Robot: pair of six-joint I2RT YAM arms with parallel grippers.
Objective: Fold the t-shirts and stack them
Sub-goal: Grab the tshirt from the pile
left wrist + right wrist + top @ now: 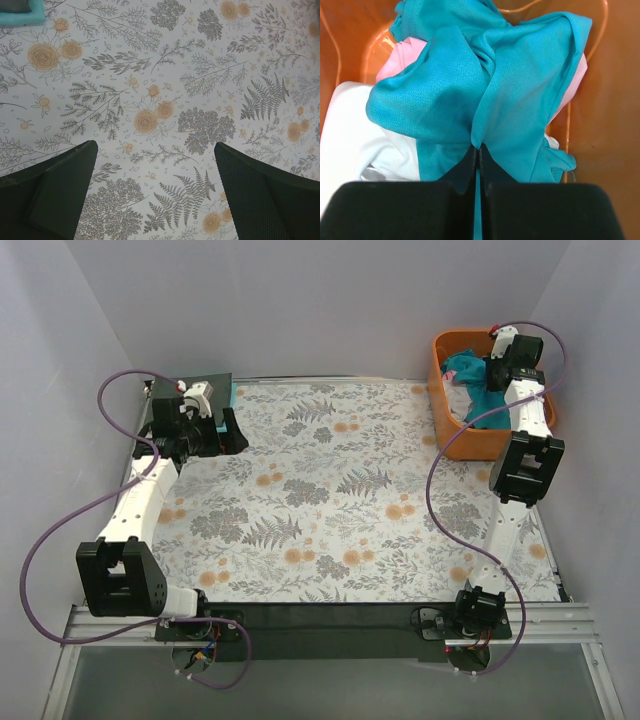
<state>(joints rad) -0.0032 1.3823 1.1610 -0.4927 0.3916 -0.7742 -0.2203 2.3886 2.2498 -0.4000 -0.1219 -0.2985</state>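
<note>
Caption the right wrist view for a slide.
Right gripper shut on teal t-shirt, bunched over a pink shirt and a white shirt in the orange tub.

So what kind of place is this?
Likely a robot test booth, not a home: left arm and right arm bolted at a table's edge, plain white walls close around, and an orange tub of t-shirts.

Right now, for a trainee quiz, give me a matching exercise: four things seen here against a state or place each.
1 left pincer
2 right pincer
3 teal t-shirt
4 orange tub

A at the far right corner
B open above the floral cover
C bunched over pink t-shirt and white t-shirt
D shut, pinching cloth

Pairs: 1-B, 2-D, 3-C, 4-A
</note>
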